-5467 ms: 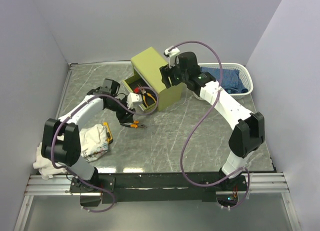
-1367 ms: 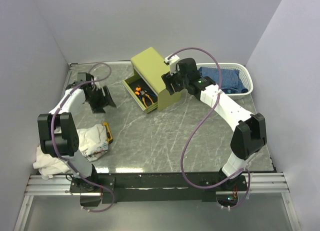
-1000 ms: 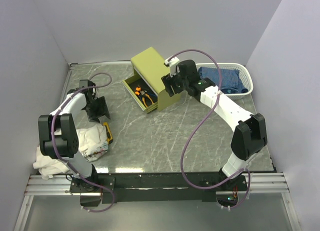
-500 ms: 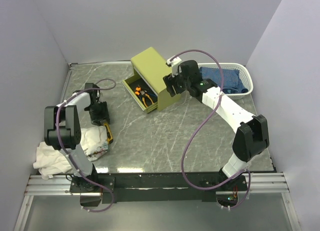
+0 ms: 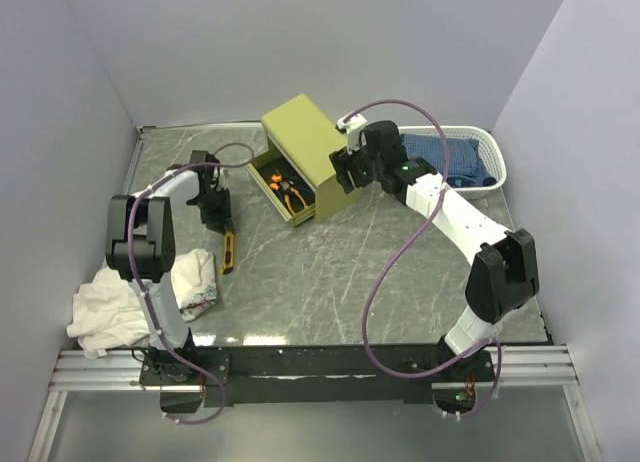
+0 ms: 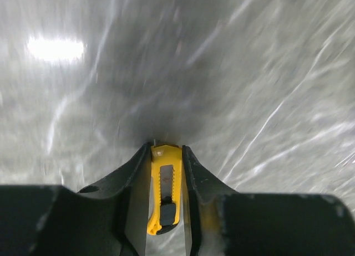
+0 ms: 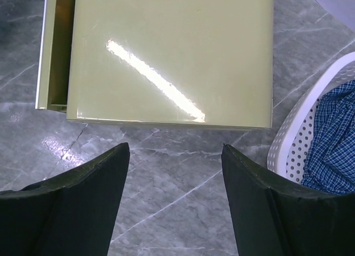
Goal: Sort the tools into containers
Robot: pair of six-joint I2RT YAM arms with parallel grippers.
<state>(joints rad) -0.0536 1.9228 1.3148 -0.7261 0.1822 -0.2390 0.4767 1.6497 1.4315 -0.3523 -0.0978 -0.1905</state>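
Observation:
My left gripper (image 5: 225,230) is shut on the yellow utility knife (image 5: 228,253), left of the cabinet. In the left wrist view the knife (image 6: 165,189) sits lengthwise between my fingers (image 6: 193,173), over bare table. The olive cabinet (image 5: 308,150) stands at the back centre with one drawer (image 5: 272,190) pulled out to the left; orange-handled pliers (image 5: 291,194) lie in it. My right gripper (image 5: 346,172) is open and empty beside the cabinet's right side. In the right wrist view the gripper (image 7: 175,150) hangs over bare table just short of the cabinet (image 7: 172,56).
A crumpled white cloth (image 5: 140,304) lies at the front left. A white perforated basket (image 5: 495,167) holding blue checked cloth (image 5: 450,154) stands at the back right, and it also shows in the right wrist view (image 7: 297,148). Walls close off the left, back and right.
My left arm swung from beside the open drawer over to the knife by the white cloth, closed on it and drew it right, off the cloth. The right arm has barely moved.

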